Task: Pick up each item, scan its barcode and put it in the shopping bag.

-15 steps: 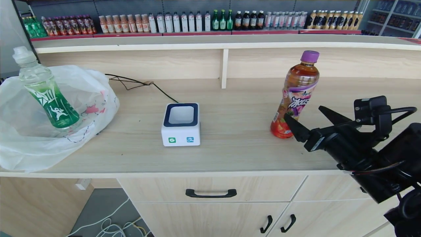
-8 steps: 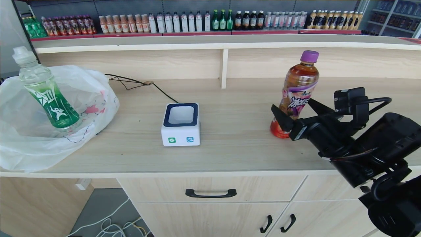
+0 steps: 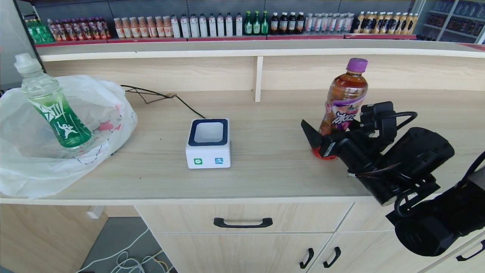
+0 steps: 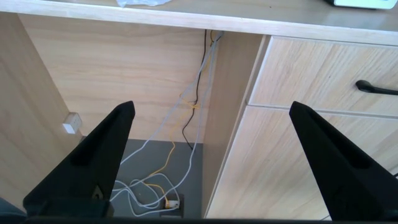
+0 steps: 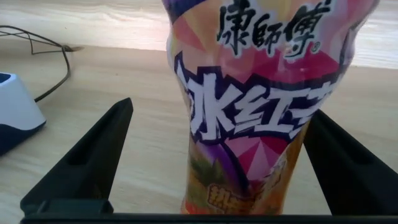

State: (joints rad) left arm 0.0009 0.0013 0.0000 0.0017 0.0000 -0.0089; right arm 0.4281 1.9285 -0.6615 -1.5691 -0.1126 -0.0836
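Nearest and lowest, the left gripper (image 4: 211, 106) hangs spread open with nothing in it, below the edge of the light wooden counter (image 3: 265, 182) and in front of the cabinet. Up on the counter, the right gripper (image 3: 330, 127) is released and wide. Its black fingers (image 5: 87, 162) straddle the lower body of the upright clear plastic bottle of amber tea with a purple cap and pink-and-purple label (image 3: 345, 96). The right wrist view shows a gap on each side, so nothing is clamped. The step in hand looks like the grasp. To do it well, centre the bottle between the fingers and close on the firm labelled section, not the neck. Squeeze enough to hold without crumpling, then lift straight up so the base clears without tipping. I cannot make out the barcode, yet it must end up facing the white cube scanner with a dark-blue-rimmed window (image 3: 208, 143), well off to the gripper's left. Farther that way lies the translucent white plastic shopping bag (image 3: 26, 167), holding a clear bottle with a green label (image 3: 53, 110).
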